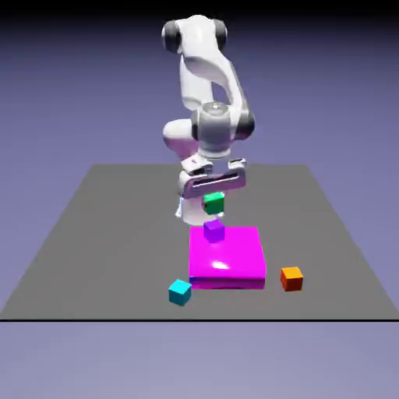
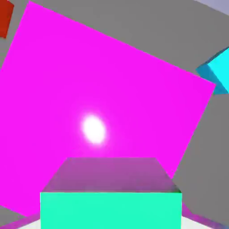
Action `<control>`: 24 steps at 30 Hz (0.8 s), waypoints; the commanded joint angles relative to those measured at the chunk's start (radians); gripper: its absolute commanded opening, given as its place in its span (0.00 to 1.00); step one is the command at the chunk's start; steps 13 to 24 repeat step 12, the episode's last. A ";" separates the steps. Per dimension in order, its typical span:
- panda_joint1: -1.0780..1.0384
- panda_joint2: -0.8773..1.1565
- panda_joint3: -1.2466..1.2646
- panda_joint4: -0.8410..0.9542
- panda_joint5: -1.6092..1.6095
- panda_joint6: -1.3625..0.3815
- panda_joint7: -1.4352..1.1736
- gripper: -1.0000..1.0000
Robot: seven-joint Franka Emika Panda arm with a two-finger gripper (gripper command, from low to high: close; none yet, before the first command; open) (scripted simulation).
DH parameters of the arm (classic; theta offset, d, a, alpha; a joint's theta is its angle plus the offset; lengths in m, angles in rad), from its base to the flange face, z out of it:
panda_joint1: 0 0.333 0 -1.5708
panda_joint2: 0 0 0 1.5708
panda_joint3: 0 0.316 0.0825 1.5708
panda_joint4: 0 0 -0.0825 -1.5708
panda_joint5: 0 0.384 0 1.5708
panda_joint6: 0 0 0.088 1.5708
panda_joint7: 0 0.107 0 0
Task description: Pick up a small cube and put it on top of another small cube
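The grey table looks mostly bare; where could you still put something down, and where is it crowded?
Most of the grey table is free: the whole exterior view's left, and the right beyond the orange cube. It is crowded mid-table, where the gripper holds the green cube above the purple cube on the magenta slab, cyan cube alongside.

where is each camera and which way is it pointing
Exterior view: fixed off the robot, above the table, facing the white arm; shows arm and pincer holding the green cube above the purple cube.
Hand view: on the hand, looking down along the pincer; the green cube hides the fingertips.
Shared: green cube, magenta slab, cyan cube, orange cube.
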 commanded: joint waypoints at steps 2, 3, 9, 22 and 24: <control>0.011 -0.033 0.002 -0.024 -0.008 -0.008 -0.012 0.00; 0.010 -0.001 0.002 -0.036 -0.010 0.035 -0.011 0.00; 0.003 0.179 0.000 -0.103 -0.020 0.283 -0.006 0.00; 0.004 0.147 0.000 -0.092 -0.018 0.239 -0.007 1.00; 0.004 0.147 0.000 -0.092 -0.018 0.239 -0.007 1.00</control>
